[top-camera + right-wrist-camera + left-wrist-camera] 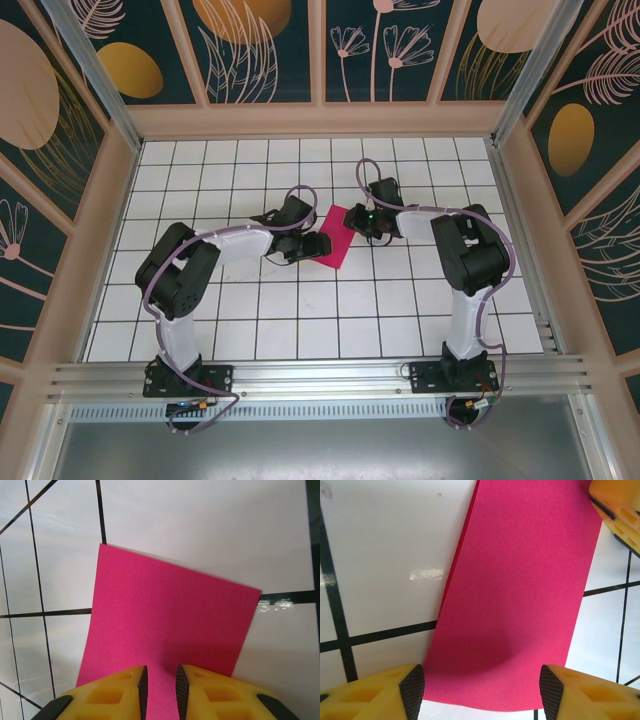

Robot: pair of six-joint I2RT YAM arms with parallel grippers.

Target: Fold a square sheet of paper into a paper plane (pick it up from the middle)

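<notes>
The square sheet of paper point(337, 238) lies mid-table point(250, 320) as a narrow rectangle, with its long axis roughly 1-to-7 o'clock. The left claw point(482, 692) gapes wide, straddling the 7 o'clock end. The right claw point(160, 687) sits at the 2 o'clock edge, fingers nearly together; I cannot tell whether it pinches the paper.

Paper point(336, 238) on table point(300, 320), btwn L claw point(314, 246) & R claw point(356, 220).
</notes>
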